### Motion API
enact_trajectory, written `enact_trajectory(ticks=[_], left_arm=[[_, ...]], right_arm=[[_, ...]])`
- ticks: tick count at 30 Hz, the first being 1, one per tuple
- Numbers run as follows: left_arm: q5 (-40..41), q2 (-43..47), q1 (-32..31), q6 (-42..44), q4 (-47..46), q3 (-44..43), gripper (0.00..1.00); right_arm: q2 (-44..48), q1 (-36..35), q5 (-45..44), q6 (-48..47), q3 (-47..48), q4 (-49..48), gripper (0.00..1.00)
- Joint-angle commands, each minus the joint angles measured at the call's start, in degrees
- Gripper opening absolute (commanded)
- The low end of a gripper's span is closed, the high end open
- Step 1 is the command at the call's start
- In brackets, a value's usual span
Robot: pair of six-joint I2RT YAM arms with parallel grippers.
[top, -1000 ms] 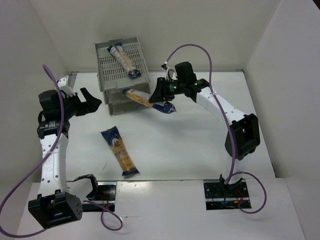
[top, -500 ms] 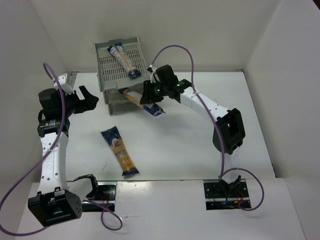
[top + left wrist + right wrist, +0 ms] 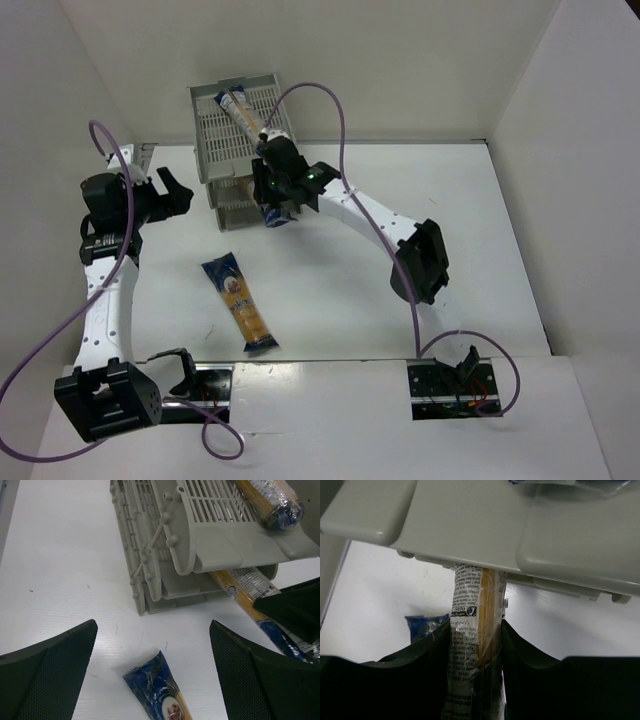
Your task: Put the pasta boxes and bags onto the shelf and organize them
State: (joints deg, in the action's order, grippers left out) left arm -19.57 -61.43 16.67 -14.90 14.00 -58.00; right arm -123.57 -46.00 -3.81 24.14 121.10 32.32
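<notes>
**Entry: pasta bags, shelf stocking in progress**

**Change noted.** A second ago the right fingers [image 3: 272, 190] held a bag out to the right of the shelf [image 3: 210, 135], with its blue end hanging over the surface [image 3: 360, 290]. The right arm has since swung left and inward. The held bag [image 3: 472, 625] now runs head-first under the front lip of the top tray. The left arm has barely moved. The other two bags lie as they did.

**Meaning for the task.** This looks like the second of three bags, part-way into the tier below the top one and not yet let go. One bag is still to be fetched.

**Fingers.**
- Right fingers: pinching the held bag from both sides, near its rear half.
- Left fingers [image 3: 55, 665]: spread wide and holding nothing, hovering left of the shelf front.

**Items.**
- Held bag: long and narrow in a clear wrap. It has a white panel of small print with a round mark, yellow-orange pasta beside it, and a dark blue tail sticking out behind the fingers. How deep it sits in the tier cannot be seen.
- Top bag [image 3: 245, 115]: lies at an angle on the top tray, blue end toward the front.
- Loose bag [image 3: 240, 305]: lies flat on the surface, well apart from the shelf. It has blue ends, a round label and an orange middle.
</notes>
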Motion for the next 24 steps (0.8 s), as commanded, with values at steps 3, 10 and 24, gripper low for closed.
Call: enact_trajectory(ticks=[3,10,24], left_arm=[[-3.79,-0.09,-0.66,4.08,-2.32,-0.89,1.0],[-6.35,-0.62,-5.58,15.85,7.17,-2.12,1.0],[-3.21,-8.0,-25.27,36.08,12.48,-0.89,1.0]], right_arm=[[-3.87,-2.95,-10.24,3.54,8.01,-4.01,0.0],[-10.2,-2.96,-14.03,4.6,16.44,-3.49,0.0],[-16.0,-2.96,-15.35,6.27,24.98,-2.34,0.0]])
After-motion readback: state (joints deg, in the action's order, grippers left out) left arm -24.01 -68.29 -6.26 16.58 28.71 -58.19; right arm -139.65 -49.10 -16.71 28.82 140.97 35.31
